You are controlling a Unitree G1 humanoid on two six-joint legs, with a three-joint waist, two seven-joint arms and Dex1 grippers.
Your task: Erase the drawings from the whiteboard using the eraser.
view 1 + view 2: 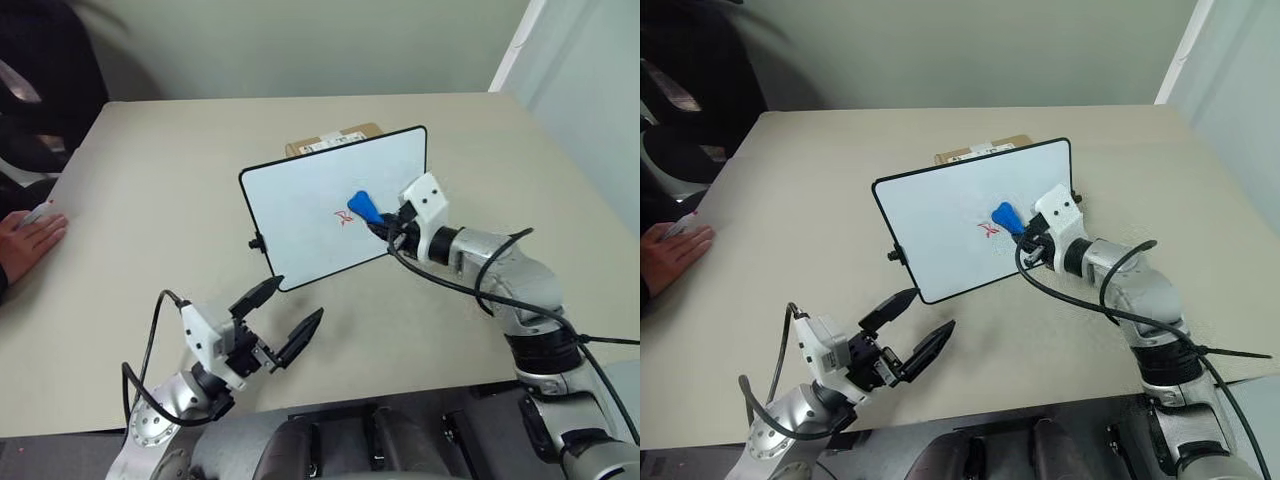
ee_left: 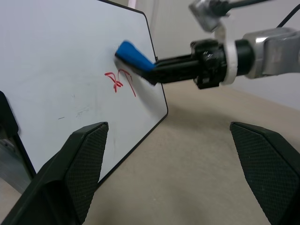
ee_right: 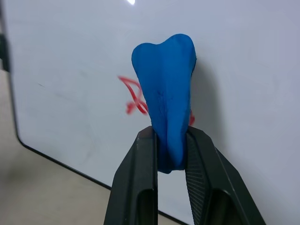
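The whiteboard [image 1: 310, 205] stands tilted on the table, propped against a cardboard box. A small red scribble, the drawings [image 1: 343, 217], sits at about the board's middle. My right gripper [image 1: 385, 224] is shut on the blue eraser [image 1: 363, 206], whose tip rests at the board's surface just up and right of the scribble. In the right wrist view the eraser [image 3: 166, 108] is squeezed between the two black fingers and covers part of the drawings [image 3: 133, 98]. My left gripper [image 1: 283, 322] hovers open over the table in front of the board, holding nothing.
The brown cardboard box [image 1: 335, 141] lies behind the board. A person's hand [image 1: 25, 240] rests on the table's left edge. A black cable [image 1: 480, 290] runs along my right arm. Bare table lies to the right of and in front of the board.
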